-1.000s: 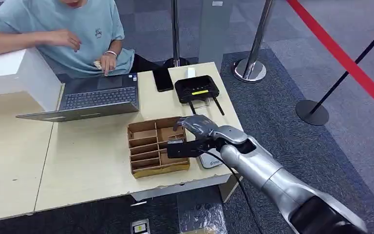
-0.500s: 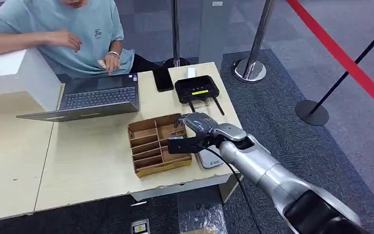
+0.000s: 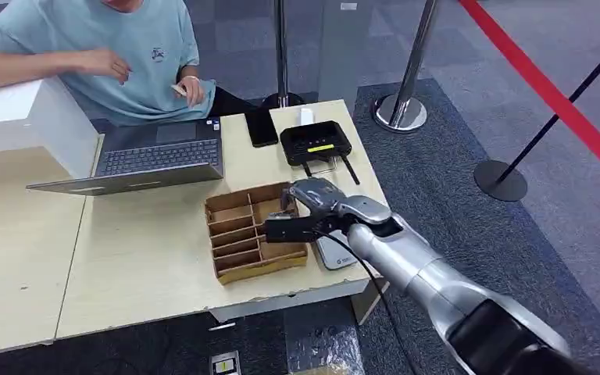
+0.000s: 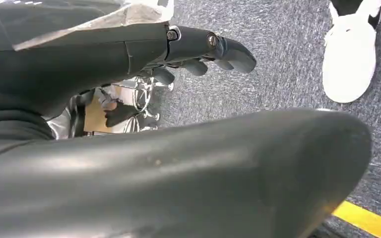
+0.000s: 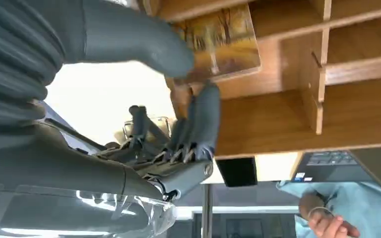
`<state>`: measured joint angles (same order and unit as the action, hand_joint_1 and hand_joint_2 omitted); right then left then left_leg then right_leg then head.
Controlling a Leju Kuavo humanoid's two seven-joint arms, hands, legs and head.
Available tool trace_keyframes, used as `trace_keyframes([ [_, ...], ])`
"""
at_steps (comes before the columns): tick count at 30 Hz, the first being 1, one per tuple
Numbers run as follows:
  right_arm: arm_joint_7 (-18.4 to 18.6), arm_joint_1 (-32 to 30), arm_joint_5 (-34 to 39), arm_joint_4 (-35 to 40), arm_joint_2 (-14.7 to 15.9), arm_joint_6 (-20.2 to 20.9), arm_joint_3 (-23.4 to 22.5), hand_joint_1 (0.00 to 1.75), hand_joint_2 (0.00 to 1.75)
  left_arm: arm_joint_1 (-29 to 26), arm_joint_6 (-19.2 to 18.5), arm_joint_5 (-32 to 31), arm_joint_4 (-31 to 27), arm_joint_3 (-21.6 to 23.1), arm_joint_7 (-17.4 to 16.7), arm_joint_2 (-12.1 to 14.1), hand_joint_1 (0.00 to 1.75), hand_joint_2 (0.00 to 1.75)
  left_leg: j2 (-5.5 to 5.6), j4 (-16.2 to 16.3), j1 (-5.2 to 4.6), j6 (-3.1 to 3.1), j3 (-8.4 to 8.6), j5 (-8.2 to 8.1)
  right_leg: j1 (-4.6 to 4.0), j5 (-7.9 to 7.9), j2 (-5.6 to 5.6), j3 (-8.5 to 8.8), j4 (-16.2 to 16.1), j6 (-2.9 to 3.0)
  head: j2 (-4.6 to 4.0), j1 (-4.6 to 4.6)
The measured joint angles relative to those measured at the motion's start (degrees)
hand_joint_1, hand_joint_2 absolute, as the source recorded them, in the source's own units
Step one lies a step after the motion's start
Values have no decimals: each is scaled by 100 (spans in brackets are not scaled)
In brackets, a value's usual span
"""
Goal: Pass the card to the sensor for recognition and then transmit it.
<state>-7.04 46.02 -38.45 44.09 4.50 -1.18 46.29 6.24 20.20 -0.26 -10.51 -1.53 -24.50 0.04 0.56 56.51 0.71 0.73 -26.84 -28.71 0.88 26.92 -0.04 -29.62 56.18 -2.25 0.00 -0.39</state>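
The right hand (image 5: 178,99) sits at the right edge of the wooden divided tray (image 3: 238,234), near the middle of the head view, and in the right wrist view its thick thumb lies over one face of a card printed with an autumn landscape (image 5: 223,42) while the dark fingers (image 5: 201,121) reach up under it; I judge this a pinch just forming or barely closed, since the card's far end rests in a tray compartment. The chief risk is that the hold is shallow (only the near edge of the card seems caught), so a lift could let it pivot and drop back among the partitions. A second risk is the card's corner snagging on a thin wooden divider and dragging the light tray across the table (image 3: 125,266). Beyond the tray, toward the upper middle of the head view, lies the black remote controller with a yellow strip (image 3: 315,144), and a white device (image 3: 334,254) lies just beside the hand; a hurried sweep could knock either. A person (image 3: 125,55) sits at a laptop (image 3: 156,156) in the upper left. The left hand (image 4: 203,49) hangs over grey carpet, its fingers loosely curled and holding nothing.
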Motion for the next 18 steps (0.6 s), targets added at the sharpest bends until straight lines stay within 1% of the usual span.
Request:
trace_keyframes([
  [1,-2,5,0,-9,-13,2,0,162,175,0,2,2,0,0,2,-2,0,0,0,0,0,0,0,0,0,0,0,0,0,0,0,2],
  [8,-20,-11,13,-52,-125,15,11,159,175,0,11,15,0,0,24,-4,0,0,0,0,0,0,0,0,0,0,0,0,0,0,0,2],
  [13,-20,-10,52,-70,-155,9,11,166,175,0,28,24,0,0,22,-4,0,0,0,0,-1,0,1,0,0,-1,0,0,0,1,0,0],
  [14,-20,-11,55,-79,-159,9,11,162,175,0,28,24,0,0,22,-4,0,0,0,0,0,0,1,1,0,-1,0,0,0,1,0,4],
  [15,-20,-11,55,-79,-164,9,11,152,175,-1,31,24,0,0,22,-4,0,0,0,0,0,0,1,1,0,-1,0,0,0,1,0,2],
  [16,-20,-11,57,-79,-164,9,11,115,175,0,28,24,0,0,9,-4,0,0,0,0,0,0,2,1,0,-1,0,0,0,1,0,2],
  [17,-20,-10,63,-81,-170,9,11,115,175,0,29,24,0,0,4,-4,0,0,-1,0,0,0,2,1,0,-2,0,1,0,1,0,2],
  [18,-20,-10,72,-81,-173,9,11,94,175,0,31,26,0,0,4,-4,0,0,-1,0,0,1,2,2,0,-2,0,1,0,1,0,2],
])
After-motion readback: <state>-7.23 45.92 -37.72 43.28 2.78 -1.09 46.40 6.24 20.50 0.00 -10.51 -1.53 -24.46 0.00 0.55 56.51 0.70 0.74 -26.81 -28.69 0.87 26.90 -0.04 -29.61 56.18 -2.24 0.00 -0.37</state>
